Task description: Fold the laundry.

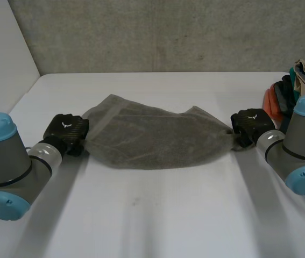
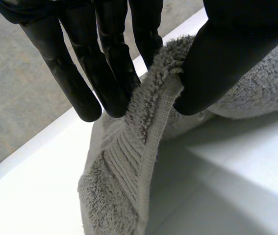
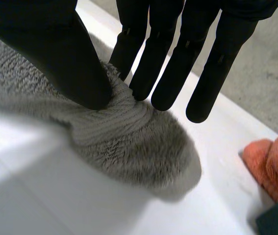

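At the left of the head view, we see the left arm (image 1: 12, 161) come in from eight o'clock. Its left hand (image 1: 66, 131) sits at the nine o'clock end of the grey towel (image 1: 152, 137). The left wrist view shows that hand pinching the towel's ribbed edge, with straight fingers (image 2: 112, 63) on one side and the thumb (image 2: 227, 54) pressed against the other.

The towel lies crumpled across the middle of the white table (image 1: 157, 215), spanning from one hand to the other. Its left end is lifted a little off the surface; we cannot tell whether its right end is.

At the towel's three o'clock end is the right hand (image 1: 252, 124), carried by the right arm (image 1: 297, 156). In its own wrist view, this hand pinches a bunched corner between its thumb and straight fingers.

At about one o'clock from the right hand, near the table's edge, sits a pile of clothes (image 1: 297, 88). An orange cloth (image 3: 271, 164) shows among them.
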{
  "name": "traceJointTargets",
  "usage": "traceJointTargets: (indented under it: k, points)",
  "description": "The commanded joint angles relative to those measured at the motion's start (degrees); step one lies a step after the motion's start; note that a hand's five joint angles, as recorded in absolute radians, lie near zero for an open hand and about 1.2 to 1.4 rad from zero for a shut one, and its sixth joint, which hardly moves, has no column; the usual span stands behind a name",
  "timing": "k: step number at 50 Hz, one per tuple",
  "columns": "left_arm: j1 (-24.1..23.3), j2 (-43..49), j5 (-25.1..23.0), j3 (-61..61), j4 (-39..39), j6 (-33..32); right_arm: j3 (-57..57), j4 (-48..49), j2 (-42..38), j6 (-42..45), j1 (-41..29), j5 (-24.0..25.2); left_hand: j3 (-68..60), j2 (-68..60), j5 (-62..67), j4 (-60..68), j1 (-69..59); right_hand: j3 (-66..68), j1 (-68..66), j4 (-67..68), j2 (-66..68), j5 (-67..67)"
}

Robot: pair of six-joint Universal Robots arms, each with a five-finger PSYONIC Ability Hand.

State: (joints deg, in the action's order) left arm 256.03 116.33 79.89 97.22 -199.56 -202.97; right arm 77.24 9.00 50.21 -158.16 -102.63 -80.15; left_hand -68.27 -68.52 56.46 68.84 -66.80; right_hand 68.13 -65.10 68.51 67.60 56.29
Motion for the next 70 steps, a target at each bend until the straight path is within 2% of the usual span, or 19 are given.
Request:
traceJointTargets:
  k: [1, 5, 9, 15, 21, 26, 28, 31, 36, 39, 46, 47, 49, 50, 51, 53, 56, 63, 70]
  points:
    - [-1.32, -1.63, -0.09, -0.28, 3.47, -0.84, -0.33, -2.85, 0.77, 0.14, 0.94, -0.27, -11.73, -11.48, 13.54, 11.16, -13.20, 11.87, -14.90, 11.49, 12.40, 13.71]
    - [-1.23, -3.04, -0.18, -0.37, 4.70, -0.93, 0.63, -4.08, 4.28, -1.09, 1.29, -0.18, -11.73, -11.48, 13.54, 11.16, -13.20, 11.87, -14.90, 11.49, 12.40, 13.71]
    - [-1.32, -7.42, -0.09, -0.11, 6.81, -0.67, 1.77, -9.77, 10.50, -0.31, 2.61, 0.00, -11.73, -11.48, 13.54, 11.16, -13.20, 11.87, -14.90, 11.49, 12.40, 13.71]
    - [-2.02, -21.83, -0.44, -0.37, 13.05, 0.47, 2.92, -16.99, 20.00, 1.54, 5.24, 1.92, -11.73, -11.48, 13.54, 11.16, -13.20, 11.87, -14.90, 11.49, 12.40, 13.71]
    - [-3.87, -36.06, -1.67, -4.83, 17.53, 3.63, 0.12, -16.39, 29.23, 1.11, 6.74, 6.41, -11.73, -11.48, 13.54, 11.16, -13.20, 11.87, -14.90, 11.49, 12.40, 13.71]
    - [-4.05, -37.50, -1.58, -9.94, 20.52, 7.59, -5.42, -14.54, 30.74, -2.40, 6.57, 6.06, -11.73, -11.48, 13.54, 11.16, -13.20, 11.87, -14.90, 11.49, 12.40, 13.71]
    - [-3.96, -36.27, -1.41, -11.09, 21.75, 8.47, -7.27, -14.01, 29.43, -4.16, 6.57, 5.89, -11.73, -11.48, 13.54, 11.16, -13.20, 11.87, -14.90, 11.49, 12.40, 13.71]
    - [-3.96, -33.02, -1.23, -12.06, 22.98, 9.26, -11.05, -12.87, 22.85, -6.28, 4.38, 5.10, -11.73, -11.48, 13.54, 11.16, -13.20, 11.87, -14.90, 11.49, 12.40, 13.71]
    - [-4.31, -28.19, -0.79, -9.96, 23.87, 9.18, -16.75, -11.47, 9.86, -3.04, -0.63, 1.59, -11.73, -11.48, 13.54, 11.16, -13.20, 11.87, -14.90, 11.49, 12.40, 13.71]
    - [-4.57, -26.51, -0.70, -8.29, 23.60, 9.18, -18.96, -9.62, 4.65, -1.28, -2.57, 0.35, -11.73, -11.48, 13.54, 11.16, -13.20, 11.87, -14.90, 11.49, 12.40, 13.71]
    - [-7.12, -22.82, 0.26, -5.73, 20.35, 8.91, -25.55, -0.49, -11.17, -1.88, -8.02, -3.77, -11.73, -11.48, 13.54, 11.16, -13.20, 11.87, -14.90, 11.49, 12.40, 13.71]
    - [-7.38, -22.21, 0.87, -5.82, 20.09, 9.00, -27.04, 1.26, -13.97, -1.62, -8.81, -5.52, -11.73, -11.48, 13.54, 11.16, -13.20, 6.35, -9.39, 5.98, 6.88, 8.19]
    - [-7.47, -21.85, 1.49, -5.99, 20.09, 9.00, -28.63, 2.68, -16.53, -1.36, -9.69, -7.73, -11.73, -11.48, 13.54, 11.16, -13.20, -16.96, 13.93, -17.34, -16.44, -15.12]
    - [-7.56, -21.68, 1.75, -6.08, 20.26, 9.00, -29.33, 3.21, -17.59, -1.10, -9.95, -9.13, -11.73, -11.48, 13.54, 11.16, -13.20, -31.74, 28.70, -32.11, -31.21, -29.90]
    - [-7.74, -21.59, 2.28, -6.26, 20.52, 9.09, -30.73, 3.74, -18.99, -0.48, -10.39, -12.36, -11.73, -11.48, 13.54, 11.16, -13.20, -58.13, 55.10, -58.51, -57.60, -56.29]
    - [-7.82, -22.20, 2.64, -6.61, 21.05, 9.09, -31.88, 3.66, -18.31, -0.13, -10.48, -17.02, -11.73, -11.48, 13.54, 11.16, -13.20, -58.13, 55.10, -58.51, -57.60, -56.29]
    - [-7.91, -23.60, 2.64, -7.31, 21.49, 9.09, -30.58, 2.69, -13.76, -0.91, -10.22, -19.95, -11.73, -11.48, 13.54, 11.16, -13.20, -58.13, 55.10, -58.51, -57.60, -56.29]
    - [-8.79, -24.75, 2.64, -10.03, 21.58, 9.44, -22.23, -0.56, -1.79, -1.80, -9.78, -15.21, -11.73, -11.48, 13.54, 11.16, -13.20, -58.13, 55.10, -58.51, -57.60, -56.29]
    - [-10.63, -23.96, 3.34, -12.93, 22.37, 9.61, -8.61, -12.86, 10.17, -3.99, -8.64, -11.17, -11.73, -11.48, 13.54, 11.16, -13.20, -58.13, 55.10, -58.51, -57.60, -56.29]
